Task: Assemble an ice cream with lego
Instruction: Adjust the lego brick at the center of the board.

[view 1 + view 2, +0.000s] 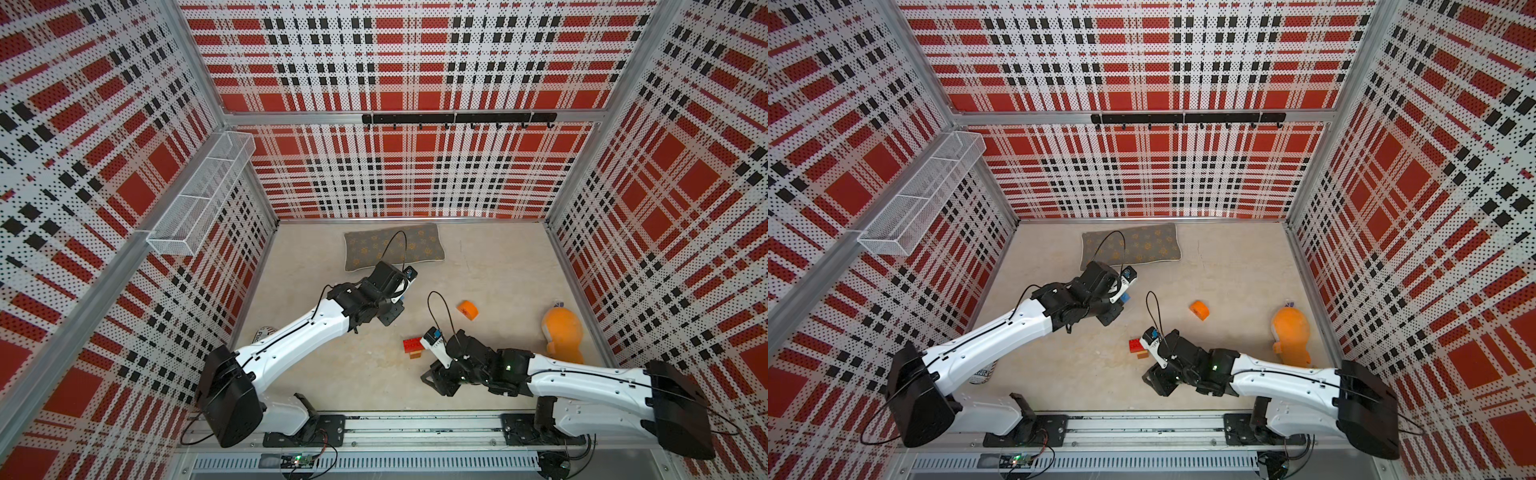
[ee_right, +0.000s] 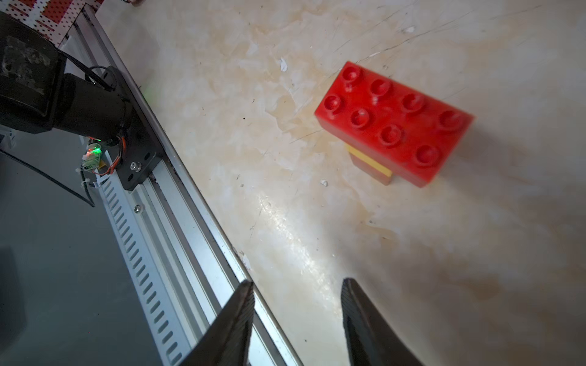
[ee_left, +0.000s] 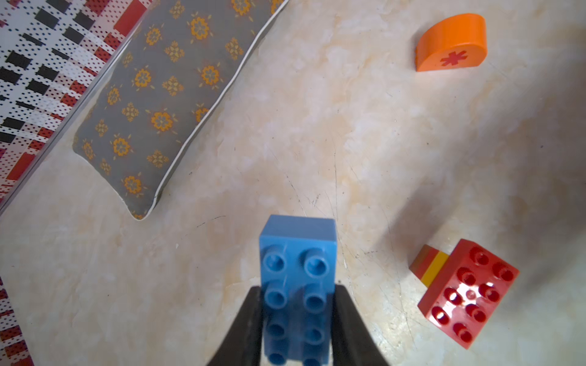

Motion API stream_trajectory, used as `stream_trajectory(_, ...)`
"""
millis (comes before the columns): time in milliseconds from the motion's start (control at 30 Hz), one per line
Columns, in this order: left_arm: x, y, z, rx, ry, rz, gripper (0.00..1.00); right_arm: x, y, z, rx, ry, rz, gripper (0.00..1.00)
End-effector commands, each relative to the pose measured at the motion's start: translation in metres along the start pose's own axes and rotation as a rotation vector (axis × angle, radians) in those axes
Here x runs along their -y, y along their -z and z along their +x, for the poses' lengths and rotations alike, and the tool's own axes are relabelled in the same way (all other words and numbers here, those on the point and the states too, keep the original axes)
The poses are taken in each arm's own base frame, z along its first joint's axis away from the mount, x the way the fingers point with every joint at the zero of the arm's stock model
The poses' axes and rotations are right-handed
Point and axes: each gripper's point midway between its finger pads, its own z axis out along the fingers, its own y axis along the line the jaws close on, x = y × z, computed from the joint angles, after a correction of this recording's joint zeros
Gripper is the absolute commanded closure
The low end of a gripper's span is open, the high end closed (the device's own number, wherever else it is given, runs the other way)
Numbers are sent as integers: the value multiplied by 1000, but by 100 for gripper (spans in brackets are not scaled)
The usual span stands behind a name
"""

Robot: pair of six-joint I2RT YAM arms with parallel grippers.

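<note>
My left gripper (image 3: pixel 298 304) is shut on a blue lego brick (image 3: pixel 298 253), studs facing the camera, held above the floor; a corner of it shows in a top view (image 1: pixel 1124 297). A red brick (image 2: pixel 393 123) sits on a narrow stem of yellow, red and brown squares (image 3: pixel 428 264), standing on the floor in both top views (image 1: pixel 412 345). The orange dome (image 3: pixel 450 44) with its red asterisk lies on its side further back (image 1: pixel 468 310). My right gripper (image 2: pixel 298 291) is open and empty, low beside the front rail, a short way from the red brick.
A grey flowered cushion (image 1: pixel 392 247) lies at the back. A big orange plush toy (image 1: pixel 562 334) rests by the right wall. A wire basket (image 1: pixel 199 199) hangs on the left wall. The metal rail (image 1: pixel 415 428) runs along the front edge.
</note>
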Motion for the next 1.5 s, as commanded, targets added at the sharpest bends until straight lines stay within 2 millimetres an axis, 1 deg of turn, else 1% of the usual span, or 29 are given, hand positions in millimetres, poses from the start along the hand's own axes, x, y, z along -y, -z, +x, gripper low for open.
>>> stream_trajectory(0,-8,16,-17,100,37,-18,93,-16,-16,-20,88,-57,-54,52)
stream_trajectory(133,-11,21,-17,122,46,-26,93,-26,-35,-25,97,-44,-68,52)
stream_trajectory(233,-12,24,-17,134,48,-27,93,-28,-45,-29,106,-40,-72,52)
stream_trajectory(400,-11,25,-16,144,48,-24,93,-28,-62,-27,75,-27,-59,52)
stream_trajectory(533,-10,23,-16,144,46,-21,93,-23,-70,-27,74,-22,-33,53)
stream_trajectory(1000,-7,16,-13,128,36,-8,93,-7,-89,-27,59,-3,58,52)
stream_trajectory(1167,-6,16,-13,130,36,-3,93,1,-91,-28,57,-4,93,52)
stream_trajectory(1467,-4,17,-11,132,34,3,93,19,-89,-30,68,-36,158,52)
